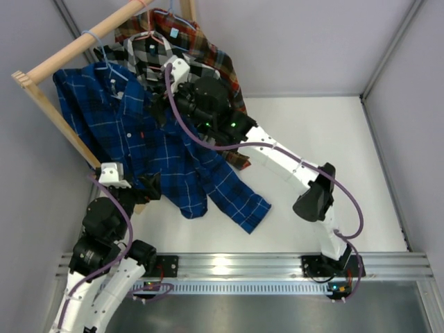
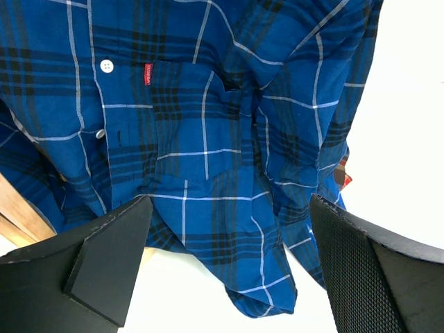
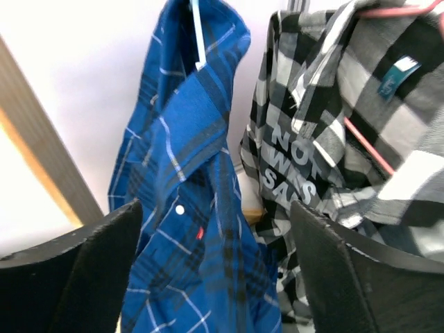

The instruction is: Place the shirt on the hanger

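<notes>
Three shirts on one rail [image 1: 76, 45], blue shirt [image 1: 139, 132] on hanger [image 3: 200, 35], both jaws open.

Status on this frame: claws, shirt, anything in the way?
Left claw open, right claw open. Shirt hangs on hanger from rail. Checked shirt close beside.

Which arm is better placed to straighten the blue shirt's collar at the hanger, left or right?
Probably right: the right gripper is open, facing the collar of the shirt and the hanger wire. The left gripper, open too, faces the lower front.
</notes>
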Robot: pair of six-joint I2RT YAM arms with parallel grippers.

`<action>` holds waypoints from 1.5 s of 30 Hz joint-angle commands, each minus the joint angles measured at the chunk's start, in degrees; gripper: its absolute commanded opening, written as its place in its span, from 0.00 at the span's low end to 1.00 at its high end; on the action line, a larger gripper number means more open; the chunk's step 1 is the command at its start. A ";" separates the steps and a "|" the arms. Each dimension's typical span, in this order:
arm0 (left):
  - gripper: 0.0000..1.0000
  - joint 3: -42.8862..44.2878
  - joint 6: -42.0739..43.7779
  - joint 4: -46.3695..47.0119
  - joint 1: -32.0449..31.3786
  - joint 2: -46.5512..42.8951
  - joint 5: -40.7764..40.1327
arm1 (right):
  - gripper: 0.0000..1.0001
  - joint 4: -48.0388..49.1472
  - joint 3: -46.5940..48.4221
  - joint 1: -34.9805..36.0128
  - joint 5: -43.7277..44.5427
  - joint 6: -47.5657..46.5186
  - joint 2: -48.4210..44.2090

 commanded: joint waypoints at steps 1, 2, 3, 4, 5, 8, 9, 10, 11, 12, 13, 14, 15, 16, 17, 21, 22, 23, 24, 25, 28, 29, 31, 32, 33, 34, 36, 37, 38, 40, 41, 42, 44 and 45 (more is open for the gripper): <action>0.98 0.57 -0.90 0.92 0.55 1.63 -1.04 | 0.86 -0.53 -2.15 -0.24 0.53 -0.52 -9.66; 0.98 0.65 -1.85 0.92 0.72 2.24 -1.83 | 0.89 -1.06 -3.64 -0.16 1.84 -0.61 -13.41; 0.98 0.74 -2.13 0.83 1.07 2.68 -3.06 | 0.95 -1.67 -8.18 -0.24 4.90 -0.87 -15.71; 0.98 0.83 -2.39 0.83 1.25 3.03 -3.24 | 0.95 -2.02 -11.27 -0.24 6.94 -1.05 -18.09; 0.98 0.92 -2.65 0.92 1.51 3.38 -3.33 | 0.99 -2.20 -14.35 -0.24 8.96 -1.31 -20.81; 0.98 1.09 -2.74 0.66 3.62 4.97 -3.25 | 1.00 -2.12 -29.37 -0.24 18.53 -2.46 -35.80; 0.98 1.18 -2.74 0.66 5.02 5.93 -3.25 | 0.99 -2.29 -37.32 -0.24 21.25 -2.28 -39.17; 0.98 1.27 -2.74 0.57 5.81 6.37 -3.25 | 0.99 -2.29 -41.32 -0.24 27.98 -2.02 -42.25; 0.98 1.36 -2.74 0.66 6.69 6.90 -3.33 | 0.99 -3.07 -44.93 -0.16 31.44 -1.58 -45.50; 0.98 1.62 -2.74 0.31 8.70 7.51 -3.33 | 0.99 -3.60 -51.92 -0.24 34.78 -0.53 -51.71; 0.98 1.71 -2.83 0.13 9.85 8.48 -3.42 | 0.99 -3.87 -55.74 -0.24 40.73 -0.35 -54.82; 0.98 1.88 -3.09 0.04 10.99 9.01 -2.99 | 1.00 -5.27 -61.95 -0.24 43.23 -0.35 -60.94; 0.98 1.88 -3.09 -0.05 13.27 9.36 -2.63 | 1.00 -6.41 -64.54 -0.16 45.95 0.52 -63.87; 0.98 1.88 -2.92 -0.22 14.25 9.63 -2.46 | 0.99 -7.64 -67.00 -0.24 52.24 0.97 -66.51; 0.98 1.88 -2.66 -0.40 14.87 9.37 -2.45 | 0.99 -11.31 -68.94 -0.16 54.83 2.10 -69.15; 0.98 1.19 -2.04 -1.54 15.14 7.00 -5.61 | 1.00 -24.04 -75.88 -0.24 63.64 10.09 -83.19; 0.98 0.83 -1.34 -1.54 15.14 6.38 -5.62 | 0.99 -25.57 -77.03 -0.16 64.34 10.55 -85.41; 0.98 0.48 -1.34 -1.71 15.05 4.72 -5.79 | 1.00 -26.71 -78.17 -0.15 64.44 10.90 -89.61; 0.98 0.22 -1.42 -1.89 15.05 3.84 -5.71 | 1.00 -28.73 -79.93 -0.24 64.44 11.34 -91.48; 0.98 0.21 -1.34 -2.15 15.05 3.13 -4.75 | 0.99 -29.88 -80.55 -0.16 64.26 11.60 -92.98; 0.98 0.04 -0.81 -3.38 15.05 0.49 -2.64 | 0.99 -34.09 -81.61 -0.24 64.70 13.70 -97.38; 0.98 0.13 -0.72 -3.65 15.05 -0.12 -1.76 | 1.00 -34.54 -81.70 -0.24 64.61 14.76 -98.78; 0.98 0.04 -0.63 -4.35 14.96 -1.44 0.08 | 0.99 -34.90 -82.05 -0.24 61.73 15.82 -100.02; 0.98 -0.22 -0.55 -4.35 14.96 -1.97 0.44 | 0.99 -34.90 -82.23 -0.24 61.19 15.82 -100.55; 0.98 -0.75 -0.55 -4.27 14.96 -3.02 0.45 | 0.99 -34.90 -82.32 -0.24 61.01 15.91 -100.55; 0.98 -1.10 -0.81 -4.26 14.96 -3.55 0.62 | 1.00 -34.99 -82.23 -0.24 61.01 15.91 -100.46; 0.98 -1.19 -0.81 -4.18 14.70 -4.95 1.50 | 0.99 -34.99 -82.14 -0.24 61.27 16.00 -100.11; 0.98 -1.45 -0.98 -4.18 14.52 -5.40 1.59 | 1.00 -35.07 -82.14 -0.24 61.36 16.00 -99.94; 0.98 -1.46 -0.99 -4.18 14.26 -5.75 1.59 | 0.99 -35.07 -82.14 -0.24 61.45 16.00 -99.76; 0.98 -1.54 -1.07 -4.00 13.99 -6.10 1.76 | 0.99 -35.07 -82.23 -0.24 61.71 16.00 -99.50; 0.98 -1.72 -1.07 -4.09 13.56 -6.10 1.85 | 0.99 -35.07 -82.14 -0.24 61.80 16.09 -99.24; 0.98 -1.72 -1.07 -4.09 13.38 -6.02 1.94 | 0.99 -35.07 -82.23 -0.16 61.89 16.09 -99.23; 0.98 -1.81 -0.90 -3.91 12.77 -6.10 2.12 | 0.99 -35.07 -82.40 -0.16 61.80 16.44 -99.15; 0.98 -1.89 -0.90 -3.83 12.68 -6.02 2.46 | 0.99 -35.07 -82.49 -0.24 61.71 16.61 -99.15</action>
